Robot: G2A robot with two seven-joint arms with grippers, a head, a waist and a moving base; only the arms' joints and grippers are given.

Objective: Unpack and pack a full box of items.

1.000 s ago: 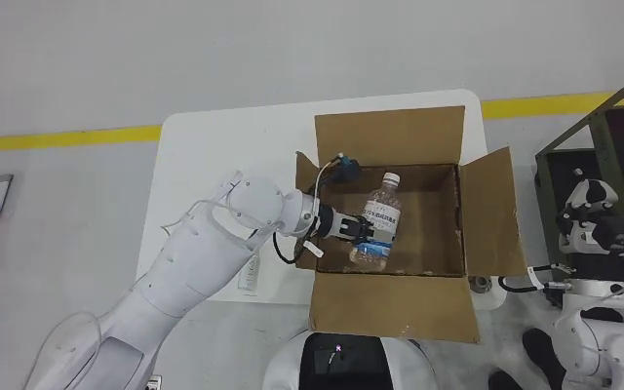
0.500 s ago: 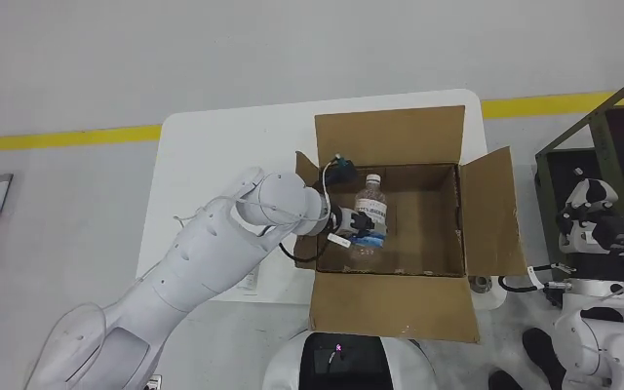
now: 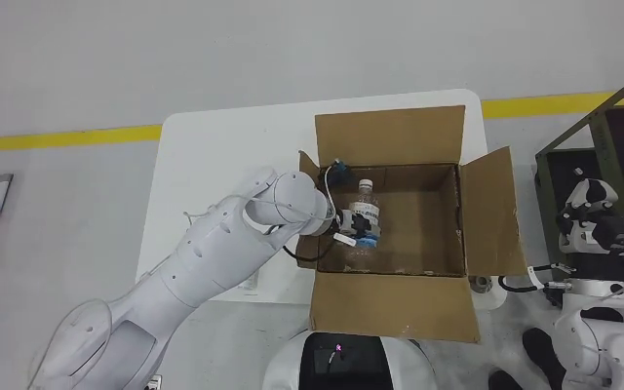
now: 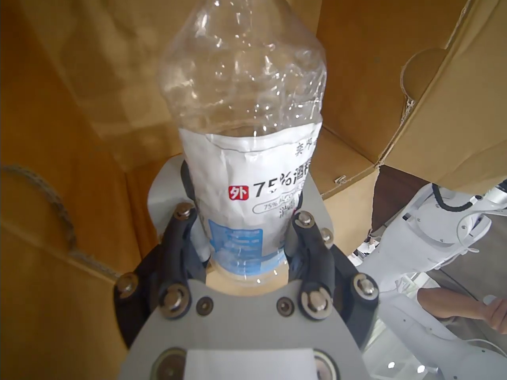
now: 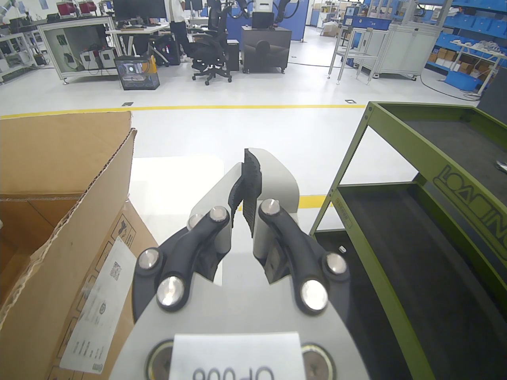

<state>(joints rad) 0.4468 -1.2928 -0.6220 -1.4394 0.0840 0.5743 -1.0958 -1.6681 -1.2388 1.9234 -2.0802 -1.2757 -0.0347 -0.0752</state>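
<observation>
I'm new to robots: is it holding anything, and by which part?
Left tool grips a clear bottle around its labelled lower body; right tool holds nothing.

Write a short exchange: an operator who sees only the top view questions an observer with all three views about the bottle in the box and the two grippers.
Operator: Where on the bottle does the gripper hold?
Observer: The left gripper clamps the bottle low, across its printed label.
Operator: What is the other gripper doing?
Observer: The right gripper is shut on nothing, outside the box, beside a green cart.
</observation>
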